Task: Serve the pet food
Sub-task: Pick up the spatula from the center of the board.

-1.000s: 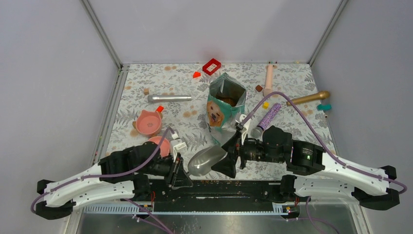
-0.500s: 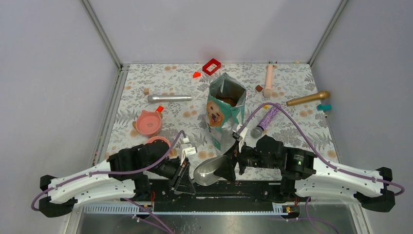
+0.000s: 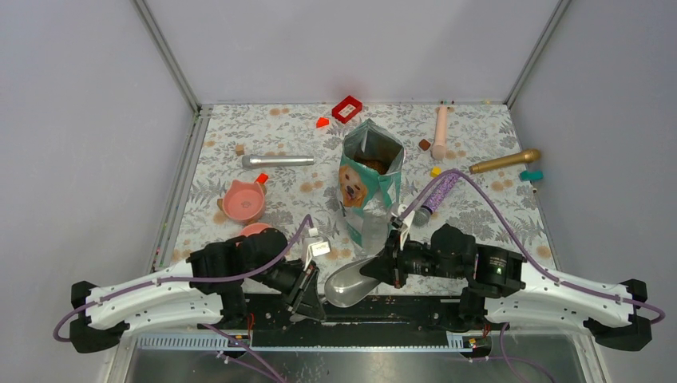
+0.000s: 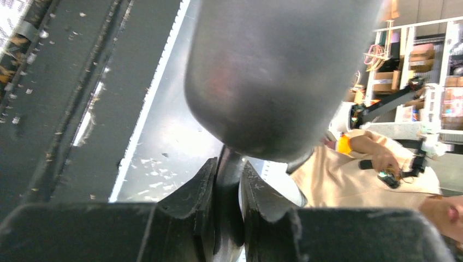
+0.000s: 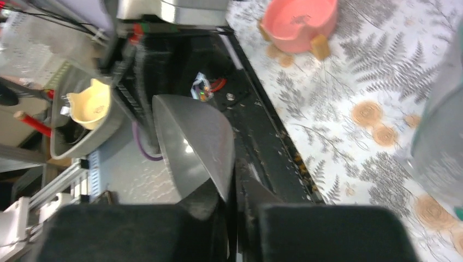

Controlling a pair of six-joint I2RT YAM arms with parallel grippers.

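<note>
Lower centre is jammed: left tool (image 3: 313, 286) and right tool (image 3: 389, 267) both pinch the grey metal scoop (image 3: 349, 281), which fills the gap between them. The upright teal-and-white dog-face pouch (image 3: 370, 177) blocks mid-frame just behind. The left lane is narrow, with the pink plastic bowl (image 3: 243, 202) and silver metal cylinder (image 3: 278, 160) in it. The purple glitter tube (image 3: 437, 194) lies right of the pouch; the floral surface (image 3: 495, 215) further right holds a gold microphone and a teal item.

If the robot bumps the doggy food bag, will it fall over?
Maybe. The pouch stands tall and narrow, so a push near its top could probably tip it. Its top is open, so kibble might spill out. Its crinkled sides look soft, so they would likely dent.
</note>
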